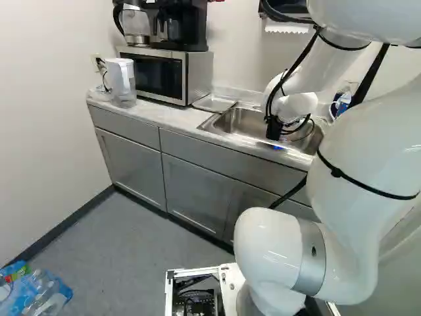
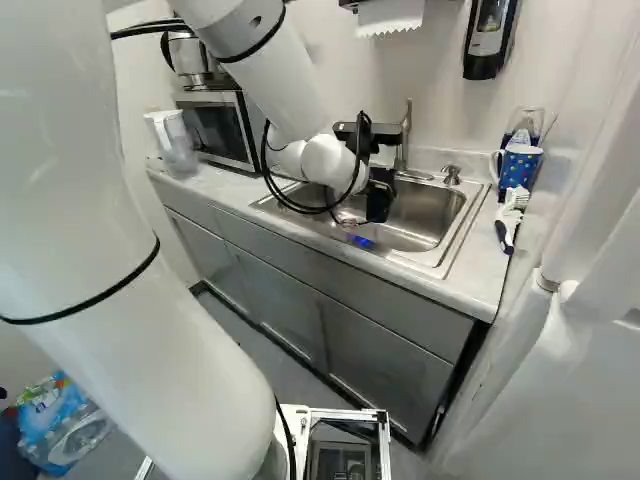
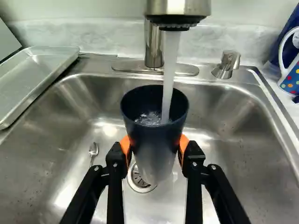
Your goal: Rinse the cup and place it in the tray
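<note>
We hold dark cup (image 3: 154, 144), jaws (image 2: 380, 196) clamped on both sides, mouth up under running faucet (image 3: 180, 8), water splashing inside; spoon (image 3: 93, 150) lies in sink (image 3: 233, 154), tray (image 3: 35, 74) alongside

Coffee maker (image 1: 184, 25) is sitting on microwave (image 1: 154, 76), tray (image 3: 37, 74) is lying between microwave and sink (image 3: 243, 186), spoon (image 3: 93, 149) is resting in sink, mug (image 2: 518, 168) is standing right of it
</note>
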Controlling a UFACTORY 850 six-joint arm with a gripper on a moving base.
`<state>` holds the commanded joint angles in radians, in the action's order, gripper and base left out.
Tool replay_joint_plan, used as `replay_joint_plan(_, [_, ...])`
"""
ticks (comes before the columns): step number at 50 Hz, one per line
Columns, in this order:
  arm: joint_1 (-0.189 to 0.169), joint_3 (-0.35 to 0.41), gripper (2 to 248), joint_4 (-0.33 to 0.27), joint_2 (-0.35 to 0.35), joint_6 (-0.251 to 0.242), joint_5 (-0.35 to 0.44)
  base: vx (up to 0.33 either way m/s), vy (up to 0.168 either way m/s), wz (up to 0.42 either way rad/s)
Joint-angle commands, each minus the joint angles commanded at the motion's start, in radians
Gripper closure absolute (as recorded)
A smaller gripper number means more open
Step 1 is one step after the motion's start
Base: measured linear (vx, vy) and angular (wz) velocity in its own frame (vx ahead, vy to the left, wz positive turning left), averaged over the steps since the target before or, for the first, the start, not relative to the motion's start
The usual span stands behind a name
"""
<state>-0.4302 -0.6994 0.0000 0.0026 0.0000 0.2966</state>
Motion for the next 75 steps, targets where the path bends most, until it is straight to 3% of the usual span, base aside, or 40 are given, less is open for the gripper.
replay_joint_plan(75, [0.000,0.000,130,0.000,0.000,0.000,0.000,0.000,0.000,0.000])
